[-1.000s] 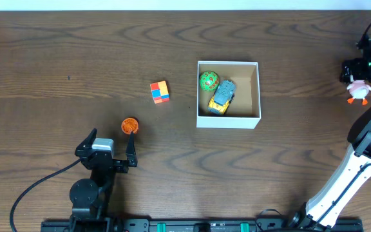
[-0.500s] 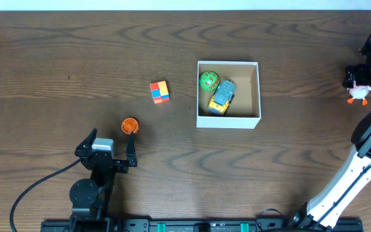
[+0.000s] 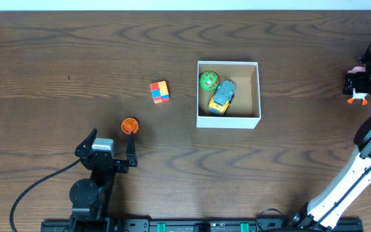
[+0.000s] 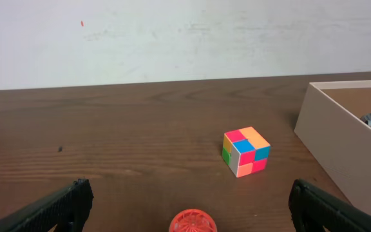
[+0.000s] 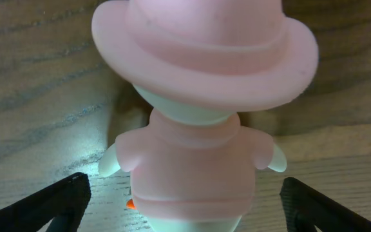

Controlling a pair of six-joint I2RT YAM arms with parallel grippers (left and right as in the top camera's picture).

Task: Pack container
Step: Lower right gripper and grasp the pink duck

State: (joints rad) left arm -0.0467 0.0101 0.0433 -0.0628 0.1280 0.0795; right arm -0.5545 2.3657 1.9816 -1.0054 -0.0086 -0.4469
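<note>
Sitting square to the surface's (image 3: 76,51) edges, the container (image 3: 228,122) opens upward; left gripper (image 4: 189,196) and right gripper (image 5: 185,193) both gape, released.

Square white-walled container (image 3: 228,95) sits upright, open-topped, on the table.

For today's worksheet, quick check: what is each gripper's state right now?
Left gripper: open, empty.
Right gripper: open, a finger on either side of the pink-hatted toy, not gripping it.
</note>
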